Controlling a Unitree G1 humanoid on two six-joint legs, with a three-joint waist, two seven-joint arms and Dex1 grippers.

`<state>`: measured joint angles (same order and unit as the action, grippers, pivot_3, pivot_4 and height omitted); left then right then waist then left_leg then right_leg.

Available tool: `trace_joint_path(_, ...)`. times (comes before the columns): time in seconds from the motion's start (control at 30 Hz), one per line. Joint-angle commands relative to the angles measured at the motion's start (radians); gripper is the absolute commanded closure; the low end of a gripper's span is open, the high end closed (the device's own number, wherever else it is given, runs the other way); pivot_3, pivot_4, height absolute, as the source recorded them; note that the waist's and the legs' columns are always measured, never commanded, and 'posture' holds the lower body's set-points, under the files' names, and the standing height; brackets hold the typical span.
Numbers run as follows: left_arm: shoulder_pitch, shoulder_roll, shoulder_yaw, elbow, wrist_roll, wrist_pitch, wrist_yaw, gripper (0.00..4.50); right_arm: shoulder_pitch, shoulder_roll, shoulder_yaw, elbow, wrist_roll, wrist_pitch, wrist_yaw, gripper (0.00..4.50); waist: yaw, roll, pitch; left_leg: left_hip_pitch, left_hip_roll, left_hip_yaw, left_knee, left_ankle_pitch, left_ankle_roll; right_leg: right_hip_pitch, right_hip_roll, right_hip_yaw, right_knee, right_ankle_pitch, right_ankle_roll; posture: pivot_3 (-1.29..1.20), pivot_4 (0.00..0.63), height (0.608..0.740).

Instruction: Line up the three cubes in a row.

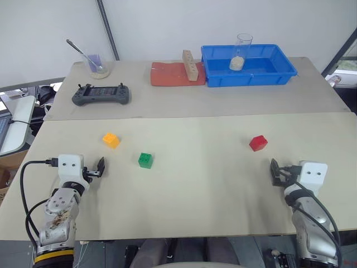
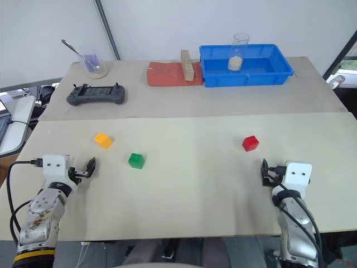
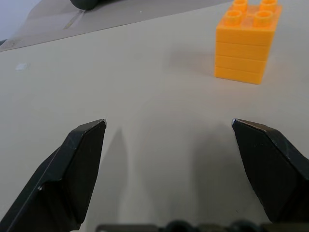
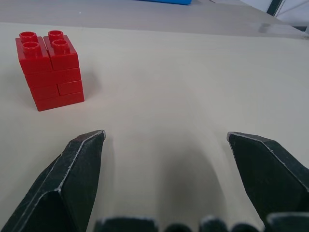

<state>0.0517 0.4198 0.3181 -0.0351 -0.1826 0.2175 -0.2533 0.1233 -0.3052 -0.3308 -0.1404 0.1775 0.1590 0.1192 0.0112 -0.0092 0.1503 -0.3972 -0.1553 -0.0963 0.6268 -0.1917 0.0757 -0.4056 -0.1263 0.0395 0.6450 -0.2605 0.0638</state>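
Three studded cubes stand apart on the near table. The orange-yellow cube (image 1: pixel 111 139) is at the left, the green cube (image 1: pixel 145 160) a little nearer and to its right, and the red cube (image 1: pixel 257 143) far off at the right. My left gripper (image 1: pixel 101 167) hovers open near the table's left front, short of the orange-yellow cube (image 3: pixel 247 42), with nothing between its fingers. My right gripper (image 1: pixel 275 171) is open at the right front, just short of the red cube (image 4: pixel 49 69) and to its right, also empty.
On the far table are a blue bin (image 1: pixel 249 77) holding a clear cup (image 1: pixel 240 52), a red mat (image 1: pixel 172 74) with a tan wooden block (image 1: pixel 190 65), a grey controller (image 1: pixel 101 95) and a glass bowl with a spoon (image 1: pixel 98 66). A seam (image 1: pixel 195 116) separates the two tabletops.
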Motion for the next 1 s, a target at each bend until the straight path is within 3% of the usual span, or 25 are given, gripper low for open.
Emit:
trace_joint_path(0.03,0.021,0.0,0.021,-0.031,-0.001,0.003,0.007,0.06,0.002,-0.007,-0.002,-0.017,-0.006,0.004,0.008,0.0,0.0,0.0,0.0,0.0,0.0,0.0,0.0,0.0,0.0,0.0,0.0,0.0,0.0,0.0,0.0,0.0,0.15,0.74)
trace_joint_path(0.17,0.038,-0.01,0.04,-0.045,-0.006,0.0,0.024,0.06,-0.01,-0.015,0.006,-0.012,-0.009,0.003,0.019,0.0,-0.002,0.0,0.0,0.0,0.0,0.0,0.0,0.0,0.0,0.0,0.0,0.0,0.0,0.0,0.0,0.0,0.15,0.74)
trace_joint_path(0.3,0.047,0.028,0.095,-0.11,-0.129,0.012,-0.095,0.06,-0.005,-0.04,0.019,-0.042,-0.01,0.005,0.055,0.0,-0.002,0.0,0.0,0.0,0.0,0.0,0.0,0.0,0.0,0.0,0.0,0.0,0.0,0.0,0.0,0.0,0.15,0.74)
trace_joint_path(0.43,-0.045,0.23,0.134,-0.234,-0.329,0.151,-0.322,0.06,0.022,-0.098,0.037,-0.121,0.034,0.073,0.154,0.0,0.003,-0.005,0.005,-0.004,0.003,-0.001,0.001,0.001,-0.002,-0.004,0.003,-0.001,0.0,0.001,-0.001,0.0,0.15,0.74)
trace_joint_path(0.53,-0.225,0.382,0.036,-0.277,-0.451,0.302,-0.481,0.06,0.021,-0.132,0.041,-0.173,0.061,0.125,0.198,0.0,0.012,-0.004,0.005,-0.007,0.004,-0.003,0.002,0.002,-0.003,-0.004,0.004,-0.005,-0.001,0.001,-0.002,0.0,0.15,0.74)
trace_joint_path(0.6,-0.369,0.43,-0.076,-0.277,-0.473,0.357,-0.575,0.06,0.004,-0.145,0.048,-0.185,0.066,0.156,0.21,0.0,0.011,-0.003,0.005,-0.007,0.004,-0.003,0.003,0.002,-0.003,-0.003,0.004,-0.005,-0.001,0.002,-0.003,0.0,0.15,0.74)
trace_joint_path(0.8,-0.65,0.354,-0.368,-0.211,-0.415,0.338,-0.781,0.06,-0.092,-0.137,0.064,-0.135,0.071,0.194,0.211,0.0,-0.014,-0.002,0.005,-0.007,0.003,-0.003,0.0,0.002,-0.003,-0.002,0.005,-0.003,-0.002,0.005,-0.005,0.0,0.15,0.74)
trace_joint_path(1.0,-0.745,0.242,-0.448,-0.167,-0.375,0.289,-0.833,0.06,-0.176,-0.128,0.1,-0.012,0.045,0.135,0.223,0.0,-0.024,-0.003,0.006,-0.009,0.011,-0.003,0.0,0.003,-0.004,-0.004,0.014,-0.001,-0.003,0.007,-0.009,0.0,0.15,0.74)
